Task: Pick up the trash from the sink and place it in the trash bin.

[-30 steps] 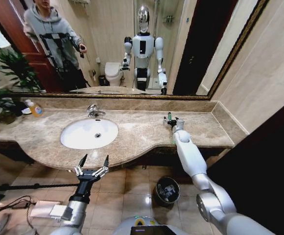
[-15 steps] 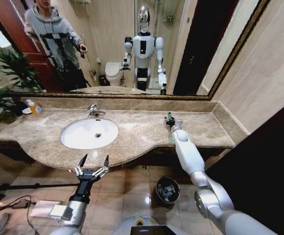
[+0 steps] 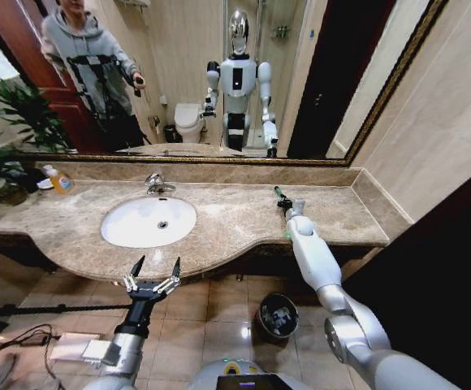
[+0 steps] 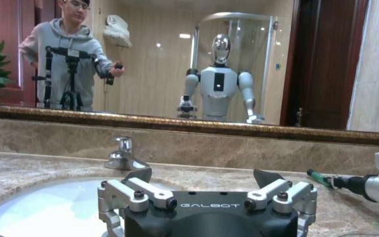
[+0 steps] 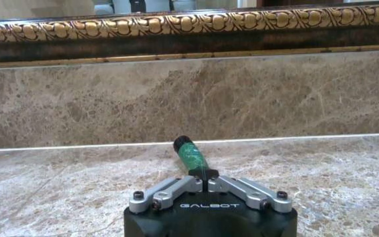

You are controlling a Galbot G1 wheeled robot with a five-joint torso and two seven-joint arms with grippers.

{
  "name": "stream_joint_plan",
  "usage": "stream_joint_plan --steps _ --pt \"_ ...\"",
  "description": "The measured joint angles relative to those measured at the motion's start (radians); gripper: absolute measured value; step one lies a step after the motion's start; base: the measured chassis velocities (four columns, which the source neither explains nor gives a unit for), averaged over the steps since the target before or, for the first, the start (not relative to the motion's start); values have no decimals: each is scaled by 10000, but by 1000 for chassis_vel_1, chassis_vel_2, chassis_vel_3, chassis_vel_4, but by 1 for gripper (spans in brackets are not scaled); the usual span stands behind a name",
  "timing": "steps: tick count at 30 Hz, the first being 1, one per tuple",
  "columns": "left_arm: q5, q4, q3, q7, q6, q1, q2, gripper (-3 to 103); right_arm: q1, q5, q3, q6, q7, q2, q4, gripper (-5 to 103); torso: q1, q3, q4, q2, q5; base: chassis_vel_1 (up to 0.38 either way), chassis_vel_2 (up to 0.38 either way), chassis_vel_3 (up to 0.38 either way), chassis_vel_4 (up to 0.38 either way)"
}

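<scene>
Marble counter [image 3: 227, 219], beige-brown, veined, polished; white oval sink [image 3: 148, 221] set in it, chrome faucet [image 3: 157, 185] behind. Right gripper [image 3: 283, 200] out over counter right of sink, fingers pinched on small green bottle [image 5: 191, 154]. Bottle slim, cylindrical, dark cap [image 5: 181, 140]; long axis tilted up and away from gripper toward marble backsplash [image 5: 189, 98], cap end leading. Left gripper [image 3: 153, 272] low, in front of counter edge, fingers spread wide, holding nothing. Round dark glossy bin [image 3: 278, 315] on tiled floor below counter, small pale items inside, kind unclear. Orange soap bottle [image 3: 58, 179] at counter's far left.
</scene>
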Motion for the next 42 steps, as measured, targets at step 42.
stream_joint_plan --steps 42 --pt "0 1 0 0 0 0 0 100 -10280 673 2849 774 515 -1355 11338 0 -2 -1 -5 1 -2 0 0 0 0"
